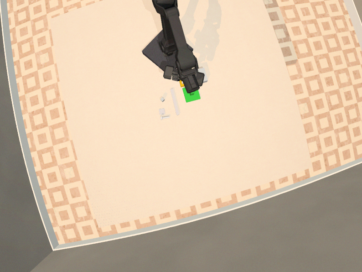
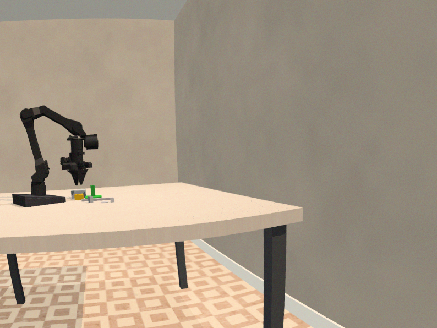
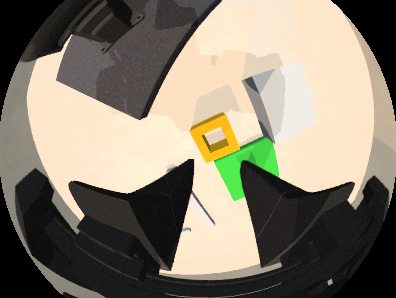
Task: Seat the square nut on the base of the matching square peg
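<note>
Three views, taking them in turn.

Top: my pincer points down over the table, its body covering the near edge of the green peg base. Only a sliver of the yellow square nut shows, just behind the pincer toward the arm's base plate. A grey block peeks out on the other side of the wrist. Off to one side of the pincer lie a pale strip and some small pale bits.

Exterior: pincer hangs above the table, apart from everything loose. Below it sit the nut, flat on the table, and the grey block behind it. The green square peg stands upright just beside the tips, on the side away from the arm.

Wrist: fingers stand partly apart with nothing between them. The square nut lies just beyond the tips, flat, hole showing table through it, not on the peg. It touches the corner of the green base. Grey block sits past the base.
</note>
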Motion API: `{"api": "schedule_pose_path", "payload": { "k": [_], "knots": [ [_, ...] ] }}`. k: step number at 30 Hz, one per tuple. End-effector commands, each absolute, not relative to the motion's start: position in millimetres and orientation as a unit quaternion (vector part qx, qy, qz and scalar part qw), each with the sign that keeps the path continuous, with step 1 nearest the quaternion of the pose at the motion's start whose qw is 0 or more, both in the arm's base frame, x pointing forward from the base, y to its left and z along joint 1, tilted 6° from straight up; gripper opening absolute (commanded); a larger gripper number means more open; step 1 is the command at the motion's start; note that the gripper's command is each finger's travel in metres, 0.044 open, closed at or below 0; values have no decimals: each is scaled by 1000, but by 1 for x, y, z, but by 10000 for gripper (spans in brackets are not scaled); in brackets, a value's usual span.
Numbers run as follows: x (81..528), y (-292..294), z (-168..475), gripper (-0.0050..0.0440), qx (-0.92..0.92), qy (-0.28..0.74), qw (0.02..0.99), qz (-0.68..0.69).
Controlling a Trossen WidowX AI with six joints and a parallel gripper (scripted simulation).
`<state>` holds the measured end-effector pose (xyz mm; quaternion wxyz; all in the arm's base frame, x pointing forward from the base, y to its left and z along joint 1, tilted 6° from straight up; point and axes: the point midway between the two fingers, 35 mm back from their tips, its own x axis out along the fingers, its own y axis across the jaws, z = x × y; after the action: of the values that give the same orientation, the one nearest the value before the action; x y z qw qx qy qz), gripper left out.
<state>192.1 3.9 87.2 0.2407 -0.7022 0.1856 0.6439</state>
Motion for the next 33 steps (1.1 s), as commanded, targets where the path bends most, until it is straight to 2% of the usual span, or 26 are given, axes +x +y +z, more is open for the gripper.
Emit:
{"api": "schedule_pose_path", "payload": {
  "k": [1, 4, 5, 13, 15, 21, 33],
  "knots": [
    [192, 4, 86, 240, -672, 253, 314, 621],
    [191, 5, 86, 312, -639, 312, 377, 594],
    [191, 5, 86, 320, -626, 331, 398, 583],
    [191, 6, 85, 320, -503, 469, 545, 479],
    [191, 6, 85, 320, -503, 469, 545, 479],
    [190, 6, 84, 320, -370, 564, 643, 363],
    [190, 7, 83, 320, -136, 652, 729, 156]
  ]
}}
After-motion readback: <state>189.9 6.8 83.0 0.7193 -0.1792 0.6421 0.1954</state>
